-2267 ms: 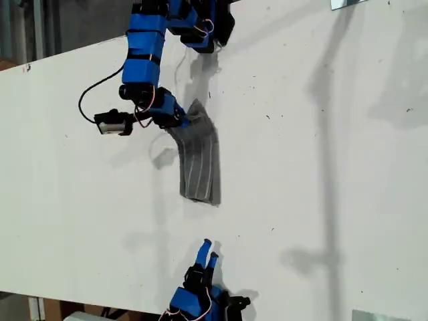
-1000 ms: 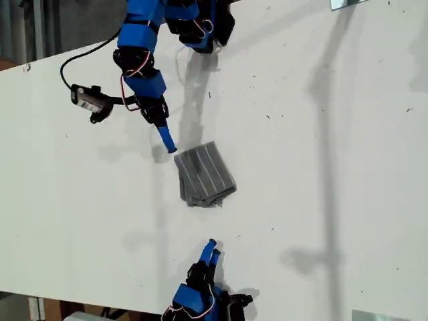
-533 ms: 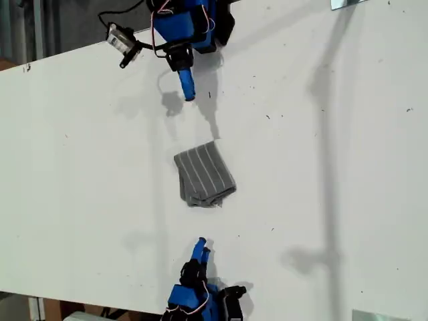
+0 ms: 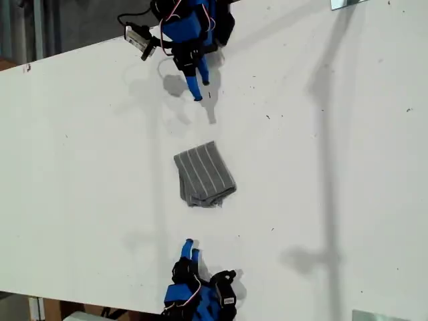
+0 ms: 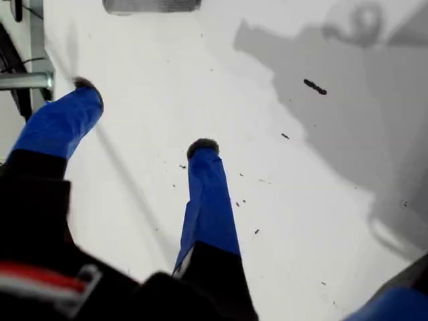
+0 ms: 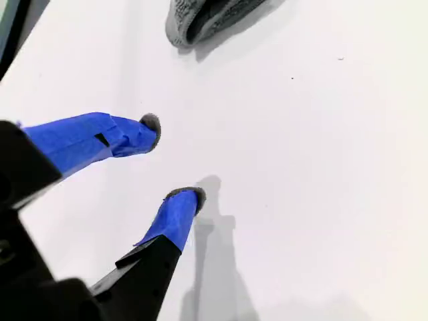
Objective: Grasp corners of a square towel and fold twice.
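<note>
Towel (image 4: pixel 204 174) is lying folded into a small, nearly square pad near the middle of the white table (image 4: pixel 334 200) in the exterior view. Its white stripes are running from the top of that view towards the bottom, leaning a little to the exterior view's right as they descend. The slightly longer axis is following the stripes. The lower edge is looking thicker and bunched, while the upper edge is lying flat.

Nothing is touching the cloth. One arm (image 4: pixel 190 27) is reaching in from the top of the exterior view, with its blue tip pointing down at the towel from well apart. Another arm (image 4: pixel 194 297) is sitting at the bottom edge, pointing up at it across a similar gap. The wrist views are not settling which of these is which.

My second gripper (image 6: pixel 170 159) is hovering over bare table with its jaws spread and nothing between them. The towel (image 6: pixel 207 17) is showing ahead of it, clear of the fingertips, with its rolled, layered edge turned towards the camera, a detail the exterior view is only hinting at.

My first gripper (image 5: pixel 144 119) is also standing wide and empty, and its camera is catching only table, shadows and dark specks, with no towel.
</note>
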Robot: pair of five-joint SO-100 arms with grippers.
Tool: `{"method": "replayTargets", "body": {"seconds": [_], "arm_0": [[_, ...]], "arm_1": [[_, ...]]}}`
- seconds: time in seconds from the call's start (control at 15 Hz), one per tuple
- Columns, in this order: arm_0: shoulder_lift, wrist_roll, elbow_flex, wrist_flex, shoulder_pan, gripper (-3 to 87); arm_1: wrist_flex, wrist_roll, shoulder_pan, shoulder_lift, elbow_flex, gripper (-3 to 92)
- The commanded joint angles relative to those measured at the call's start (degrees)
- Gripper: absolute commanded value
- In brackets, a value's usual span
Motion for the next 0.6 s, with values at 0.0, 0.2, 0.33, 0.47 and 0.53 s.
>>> {"method": "replayTargets", "body": {"seconds": [0.0,0.2,0.33,0.47,0.53], "arm_0": [[0.26,6.33,0.62,-1.23,-0.53,17.1],[0.26,14.68,0.70,-1.49,0.18,17.0],[0.26,18.98,0.79,-1.67,0.26,17.0],[0.26,18.98,0.79,-1.67,0.18,17.0],[0.26,18.98,0.79,-1.67,0.18,17.0]], "arm_1": [[1.05,-1.49,-1.58,-0.18,-0.09,29.3],[1.14,-1.49,-2.11,-0.18,-0.18,29.2],[1.14,-1.49,-2.02,-0.18,-0.18,29.2],[1.14,-1.49,-2.02,-0.18,-0.18,29.2],[1.14,-1.49,-2.02,-0.18,-0.18,29.2]]}}
